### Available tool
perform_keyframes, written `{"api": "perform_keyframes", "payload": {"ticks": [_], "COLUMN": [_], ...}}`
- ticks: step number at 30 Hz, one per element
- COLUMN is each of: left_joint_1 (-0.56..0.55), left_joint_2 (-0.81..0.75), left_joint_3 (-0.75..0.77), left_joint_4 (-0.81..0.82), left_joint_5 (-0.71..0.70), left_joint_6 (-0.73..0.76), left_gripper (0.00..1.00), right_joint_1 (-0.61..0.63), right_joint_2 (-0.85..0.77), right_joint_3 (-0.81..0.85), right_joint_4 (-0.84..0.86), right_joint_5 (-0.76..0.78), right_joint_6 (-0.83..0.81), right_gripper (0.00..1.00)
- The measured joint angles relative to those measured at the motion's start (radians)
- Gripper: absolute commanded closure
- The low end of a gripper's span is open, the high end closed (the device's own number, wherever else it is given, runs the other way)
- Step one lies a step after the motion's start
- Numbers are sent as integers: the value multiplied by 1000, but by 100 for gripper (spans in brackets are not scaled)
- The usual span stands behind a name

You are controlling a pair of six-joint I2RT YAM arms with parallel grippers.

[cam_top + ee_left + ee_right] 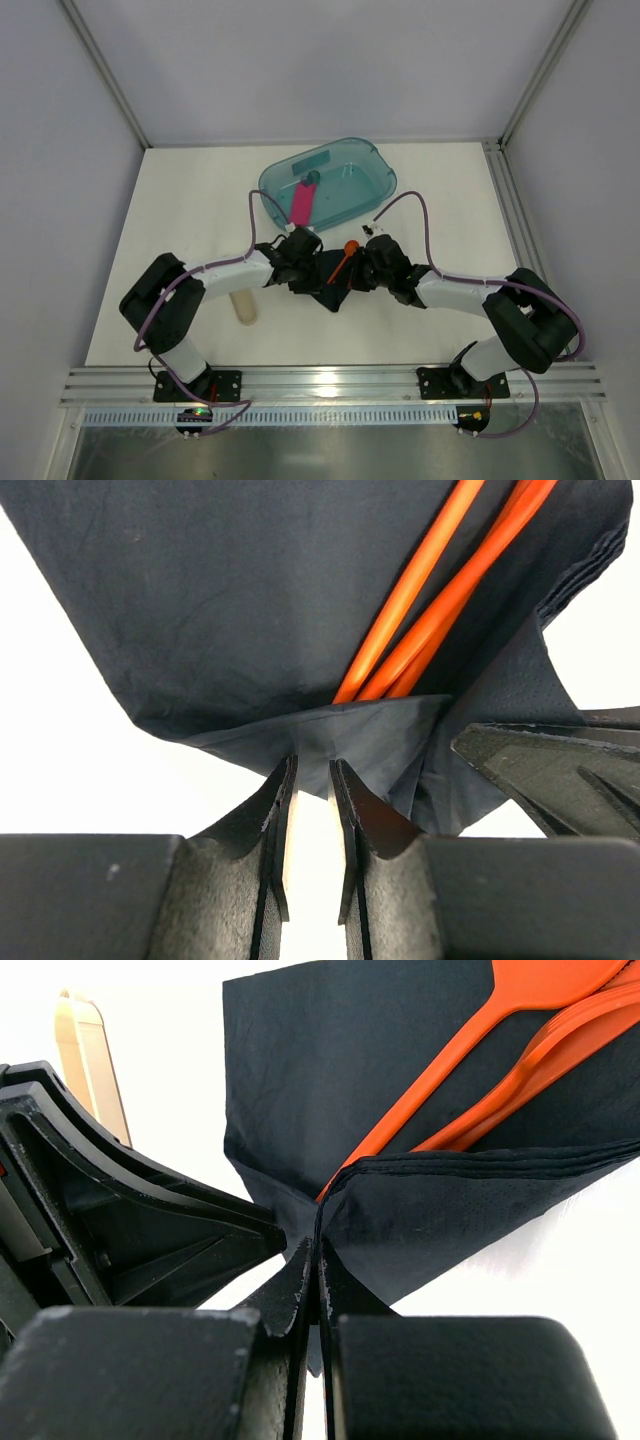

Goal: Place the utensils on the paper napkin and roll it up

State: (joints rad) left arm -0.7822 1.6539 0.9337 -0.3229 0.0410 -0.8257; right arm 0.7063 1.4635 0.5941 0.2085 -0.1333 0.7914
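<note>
Fig.: orange utensils (430, 590) are laid on black paper napkin (200, 600) on table (180, 220), handle ends tucked under its lifted near edge, long axis pointed away from both claws. L claw (311, 765) & R claw (313, 1250) are at that edge, side by side, equally near.

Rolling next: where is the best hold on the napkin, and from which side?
Take the napkin by its near folded edge, coming from the arms' side. That flap already lies raised over the handle ends of the utensils, giving a free lip to pinch; the right claw grips it there, the left claw is still part open just below it.
</note>
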Motion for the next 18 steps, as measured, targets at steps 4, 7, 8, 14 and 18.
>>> {"api": "perform_keyframes", "payload": {"ticks": [4,7,8,14,18], "left_joint_1": [4,7,7,7,7], "left_joint_2": [0,1,3,27,27], "left_joint_3": [0,0,0,0,-1], "left_joint_4": [-4,-3,-2,7,15], "left_joint_5": [-4,-3,-2,15,17], "left_joint_6": [6,8,8,-1,-5], "left_gripper": [78,78,78,78,78], "right_joint_1": [0,0,0,0,0], "right_joint_2": [0,0,0,8,46], "right_joint_3": [0,0,0,15,59], "right_joint_4": [0,0,0,-6,-9], "right_joint_5": [0,0,0,-1,-2], "right_joint_6": [0,0,0,0,-10], "right_gripper": [96,96,96,96,95]}}
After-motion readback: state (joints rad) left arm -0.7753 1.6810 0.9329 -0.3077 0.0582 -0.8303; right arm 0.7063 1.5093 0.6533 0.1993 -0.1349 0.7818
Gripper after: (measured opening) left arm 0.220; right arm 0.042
